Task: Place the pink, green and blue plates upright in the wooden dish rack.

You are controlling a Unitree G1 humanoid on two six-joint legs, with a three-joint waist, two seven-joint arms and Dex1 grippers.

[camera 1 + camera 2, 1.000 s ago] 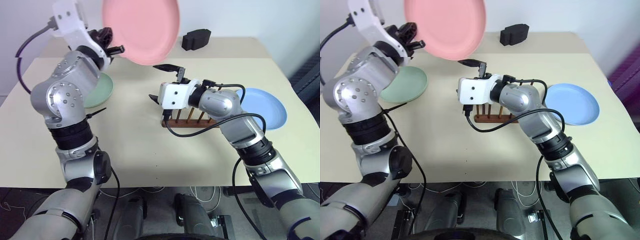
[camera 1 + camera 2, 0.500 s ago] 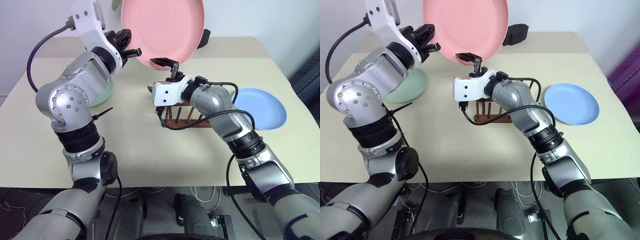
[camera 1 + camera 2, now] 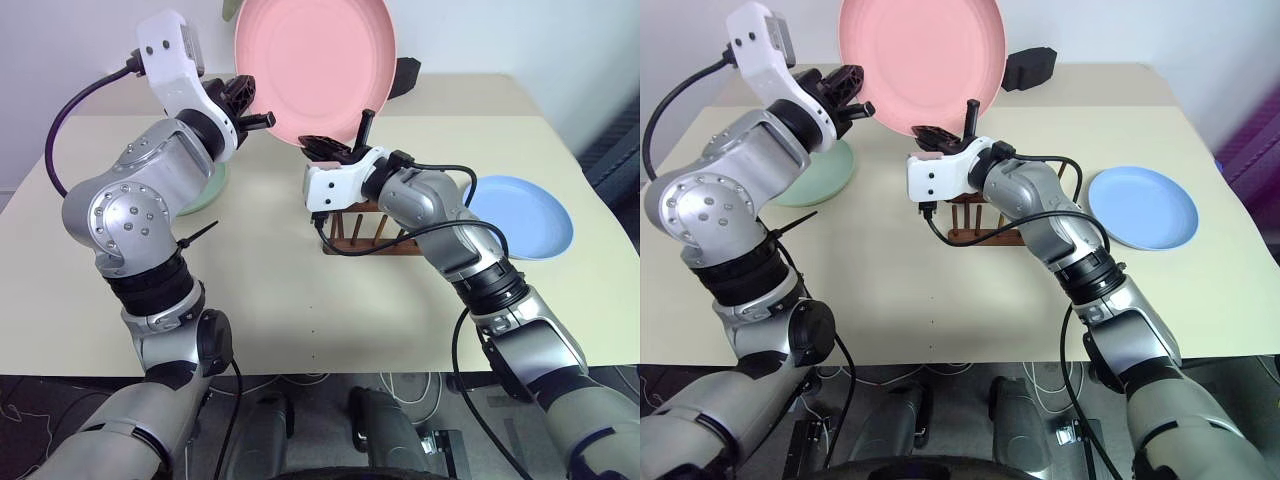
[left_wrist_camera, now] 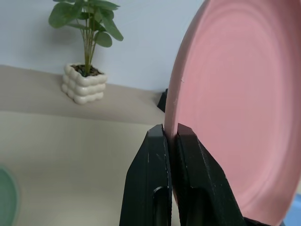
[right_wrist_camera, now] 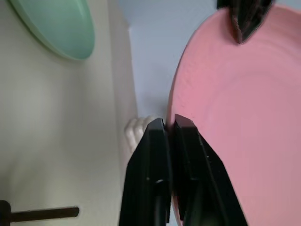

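Right claw just shut on pink plate | left claw grips rim | let 1 go before lowering into wooden dish rack

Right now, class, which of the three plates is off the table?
The pink plate: both the left gripper and right gripper pinch its rim in the air. The green plate and blue plate lie flat on the table.

The pink plate stands upright in the air above the counter, its rim pinched by both claws. The green plate and blue plate lie flat either side of the empty wooden rack.
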